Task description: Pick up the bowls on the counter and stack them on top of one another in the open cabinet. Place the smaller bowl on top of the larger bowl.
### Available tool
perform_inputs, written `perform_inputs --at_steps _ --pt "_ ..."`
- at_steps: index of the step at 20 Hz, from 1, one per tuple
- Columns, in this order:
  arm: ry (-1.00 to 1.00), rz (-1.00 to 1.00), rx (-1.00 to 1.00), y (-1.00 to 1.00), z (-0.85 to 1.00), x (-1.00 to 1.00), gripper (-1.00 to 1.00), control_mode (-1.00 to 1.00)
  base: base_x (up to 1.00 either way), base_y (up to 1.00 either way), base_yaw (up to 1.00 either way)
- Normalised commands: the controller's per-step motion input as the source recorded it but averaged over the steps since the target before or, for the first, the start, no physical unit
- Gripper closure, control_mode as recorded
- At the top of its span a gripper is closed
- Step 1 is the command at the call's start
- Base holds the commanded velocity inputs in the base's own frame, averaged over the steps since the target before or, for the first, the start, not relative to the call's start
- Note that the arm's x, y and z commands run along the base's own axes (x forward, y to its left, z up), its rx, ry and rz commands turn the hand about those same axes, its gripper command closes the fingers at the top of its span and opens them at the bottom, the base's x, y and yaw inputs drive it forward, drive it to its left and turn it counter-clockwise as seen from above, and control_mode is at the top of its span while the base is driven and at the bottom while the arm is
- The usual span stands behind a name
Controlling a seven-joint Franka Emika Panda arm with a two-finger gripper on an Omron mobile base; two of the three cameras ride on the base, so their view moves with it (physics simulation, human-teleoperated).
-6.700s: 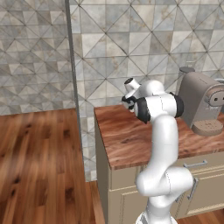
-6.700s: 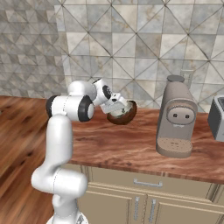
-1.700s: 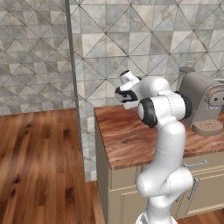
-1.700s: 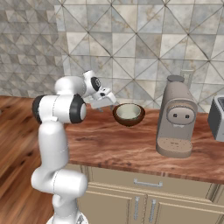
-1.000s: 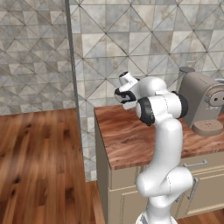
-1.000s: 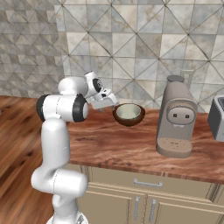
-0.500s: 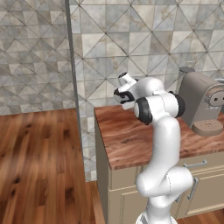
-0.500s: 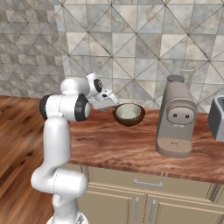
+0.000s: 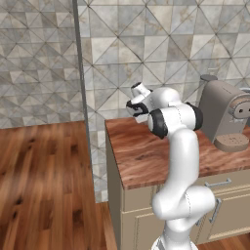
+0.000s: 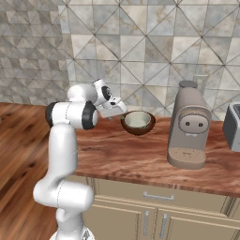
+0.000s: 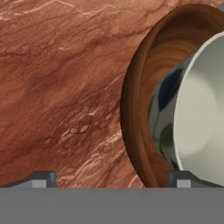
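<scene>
grey triangle-tiled wall behind a reddish-brown wood-grain worktop (image 10: 140, 154); beige drawers and doors below, a tan coffee machine (image 10: 188, 127) standing well to the right.

the smaller bowl (image 10: 135, 120), pale whitish-grey with bluish marks, is seen sitting inside the larger bowl (image 10: 138, 127), dark reddish-brown and glossy, on the worktop near the back wall. the pair is already nested, but on the worktop, not in the cabinet.

end effector (image 10: 123, 112) is held just left of the bowls at rim height. in the hand view its two finger tips are set wide apart, one (image 11: 41, 178) over bare worktop, the other (image 11: 183, 179) at the brown rim, so the end effector is judged spread and empty.

step in hand, as judged: taking hold of the stack at the rim. one finger is best brought inside the brown wall and one outside, then closed squarely on the thick rim; the pale bowl may be nudged or tipped if the inner finger is driven too deep. the lift should be kept level so the inner bowl is not shed.

hard to make out: whether the near tip touches the rim; the bowls' far side is cropped in the hand view, and in the left base view the arm covers them.
</scene>
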Motion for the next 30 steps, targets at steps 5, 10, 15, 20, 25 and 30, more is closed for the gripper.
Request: perform_inputs --at_steps 5,10,15,20,25,30 --pt "0.00 0.00 0.00 0.00 -0.10 0.13 -1.00 -1.00 0.00 0.00 0.00" --pt "0.00 -0.01 0.00 -0.01 -0.05 0.11 -1.00 -1.00 0.00 0.00 0.00" --pt "0.00 -0.01 0.00 -0.03 -0.03 0.07 -1.00 -1.00 0.00 0.00 0.00" --pt "0.00 -0.01 0.00 -0.07 -0.03 0.03 -1.00 -1.00 0.00 0.00 0.00" --pt "0.00 -0.01 0.00 -0.11 -0.06 0.01 -1.00 -1.00 0.00 0.00 0.00" --pt "0.00 -0.01 0.00 -0.06 -0.07 0.00 -1.00 -1.00 0.00 0.00 0.00"
